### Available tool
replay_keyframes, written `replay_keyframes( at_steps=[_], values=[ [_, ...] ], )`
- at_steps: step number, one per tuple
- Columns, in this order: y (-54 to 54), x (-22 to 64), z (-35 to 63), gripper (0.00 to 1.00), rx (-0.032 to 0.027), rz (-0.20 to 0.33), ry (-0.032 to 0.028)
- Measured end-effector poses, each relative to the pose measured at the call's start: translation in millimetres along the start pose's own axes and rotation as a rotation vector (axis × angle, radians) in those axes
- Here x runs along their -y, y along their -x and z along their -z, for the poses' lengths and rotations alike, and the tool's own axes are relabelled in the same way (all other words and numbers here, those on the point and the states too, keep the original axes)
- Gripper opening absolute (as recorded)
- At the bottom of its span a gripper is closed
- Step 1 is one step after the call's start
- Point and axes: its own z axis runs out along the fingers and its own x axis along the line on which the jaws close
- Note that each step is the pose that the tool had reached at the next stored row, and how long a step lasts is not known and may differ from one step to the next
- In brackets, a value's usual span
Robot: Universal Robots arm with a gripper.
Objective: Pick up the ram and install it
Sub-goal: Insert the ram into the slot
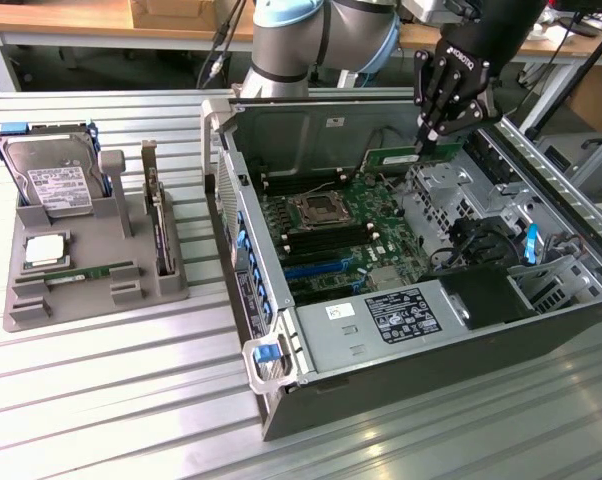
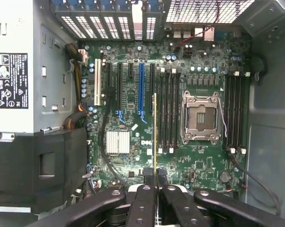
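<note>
I've got the end effector [image 1: 428,143] [image 2: 155,174] pinching the ram [image 1: 396,155] [image 2: 155,132] near its middle, fingers pressed onto the stick. It hangs edge-on inside the open computer case [image 1: 281,130], above the motherboard [image 1: 331,225] and close to the black memory slots [image 2: 170,113] beside the CPU socket [image 2: 200,118]. Further out on the desk [image 1: 101,400], at the exterior view's left, a grey holder [image 1: 41,310] carries a second ram stick [image 1: 86,272], a hard drive [image 1: 51,180] and an upright card [image 1: 159,215].
</note>
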Motion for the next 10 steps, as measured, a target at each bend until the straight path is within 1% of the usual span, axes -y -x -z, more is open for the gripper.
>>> replay_keyframes(
  at_steps=[10],
  values=[
    [0.1,0.0,-7.4,0.12,0.0,0.0,0.0]
  ],
)
